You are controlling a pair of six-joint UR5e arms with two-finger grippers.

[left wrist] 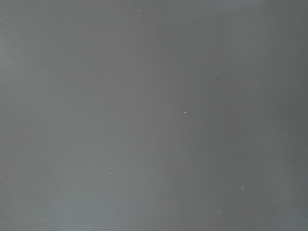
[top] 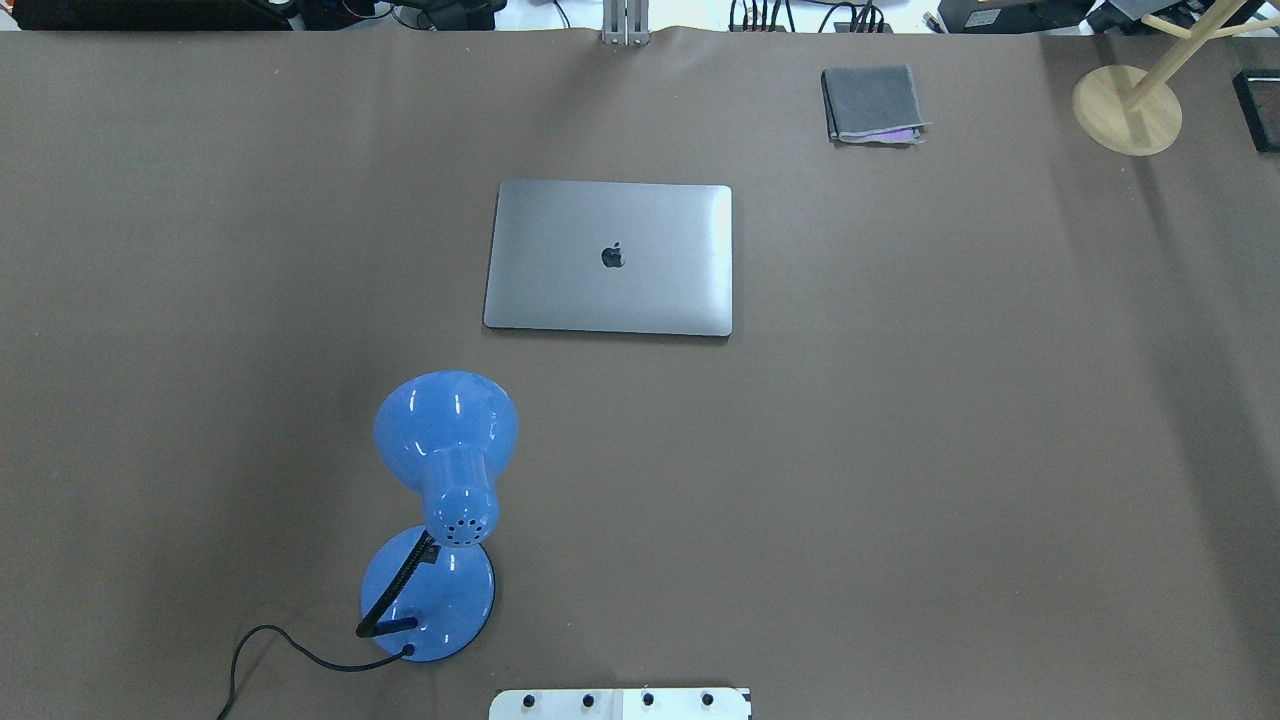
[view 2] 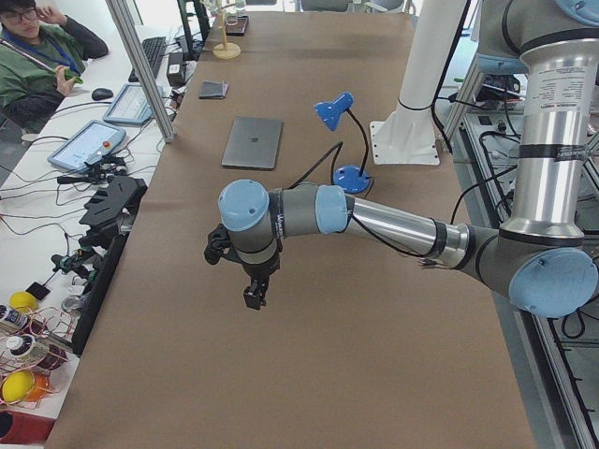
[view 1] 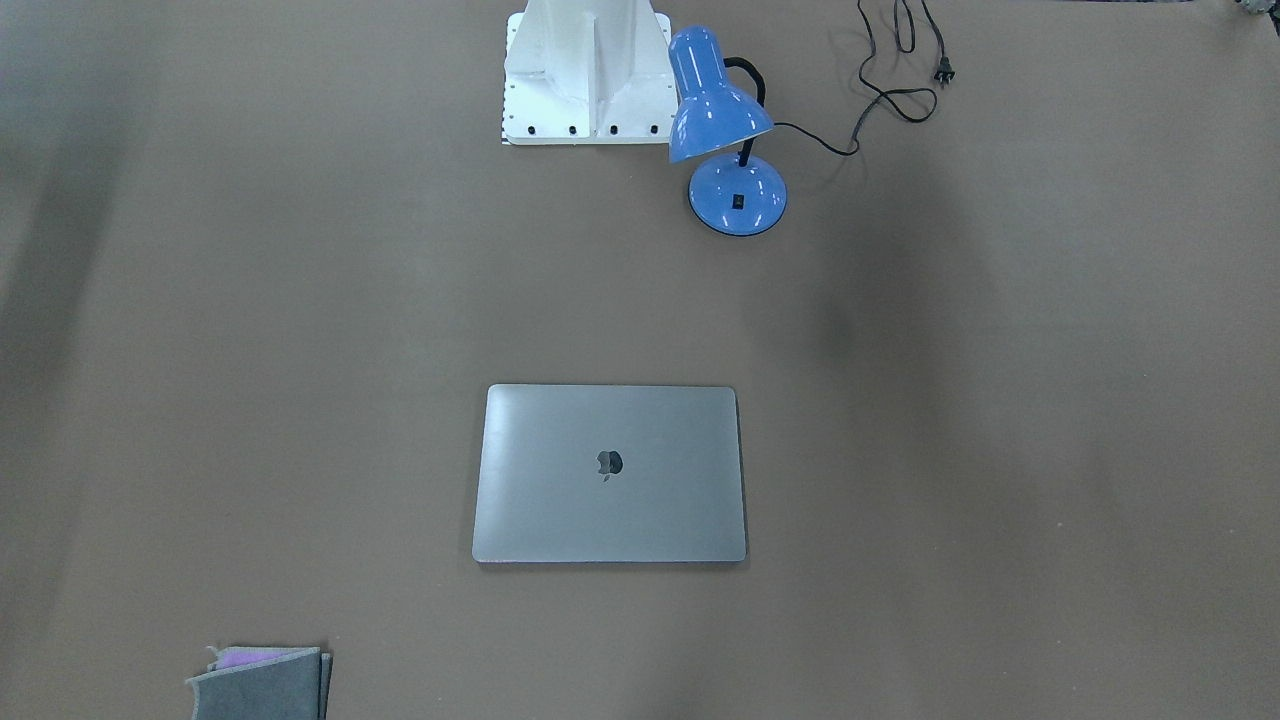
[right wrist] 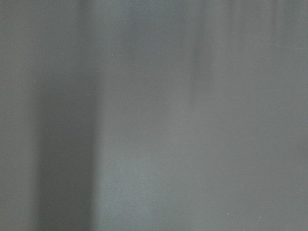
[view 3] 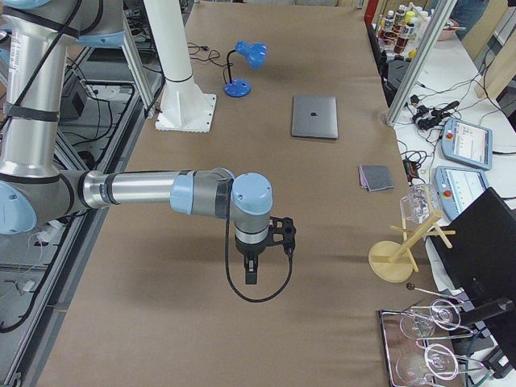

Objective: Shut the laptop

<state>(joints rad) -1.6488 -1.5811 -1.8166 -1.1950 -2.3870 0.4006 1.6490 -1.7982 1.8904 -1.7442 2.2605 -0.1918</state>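
Observation:
The grey-silver laptop [view 1: 610,472] lies flat on the brown table with its lid down and the dark apple logo facing up. It also shows in the overhead view [top: 610,257], the left side view [view 2: 253,142] and the right side view [view 3: 314,116]. My left gripper [view 2: 254,297] hangs over bare table far from the laptop, seen only in the left side view. My right gripper [view 3: 251,274] hangs over bare table at the other end, seen only in the right side view. I cannot tell whether either is open or shut. Both wrist views show only bare table.
A blue desk lamp [top: 445,470] with a black cord stands near the robot base [view 1: 588,75]. A small folded grey cloth lies at the far edge. A wooden stand [top: 1128,108] is at the far right. A person [view 2: 37,56] sits beyond the table.

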